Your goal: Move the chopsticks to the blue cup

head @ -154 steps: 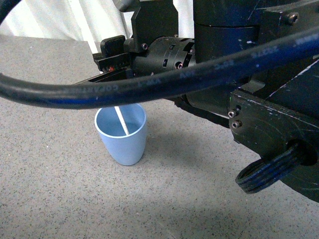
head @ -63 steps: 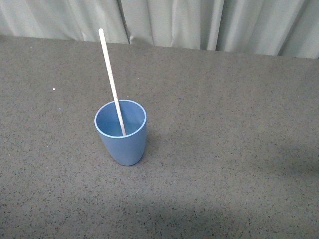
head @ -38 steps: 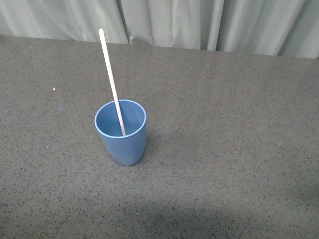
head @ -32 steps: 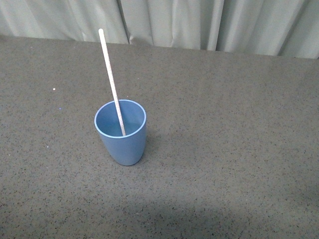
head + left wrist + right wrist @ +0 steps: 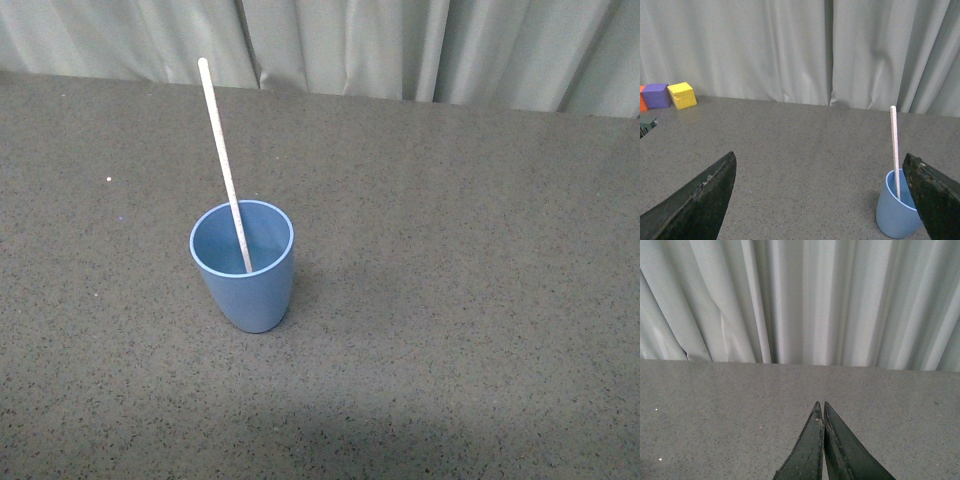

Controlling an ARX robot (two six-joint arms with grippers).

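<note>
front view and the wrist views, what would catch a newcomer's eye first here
The light blue plastic tumbler stands alone on the grey speckled table with one thin pale wooden stick leaning out of it, tilted away toward the curtain. In the left wrist view, small purple and yellow blocks sit at the table's far edge. The left gripper is wide open; the right gripper is shut, holding nothing.

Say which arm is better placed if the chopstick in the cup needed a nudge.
Left, probably. Its open gripper faces the blue cup holding the chopstick. The right gripper is shut and sees only table and curtain.
</note>
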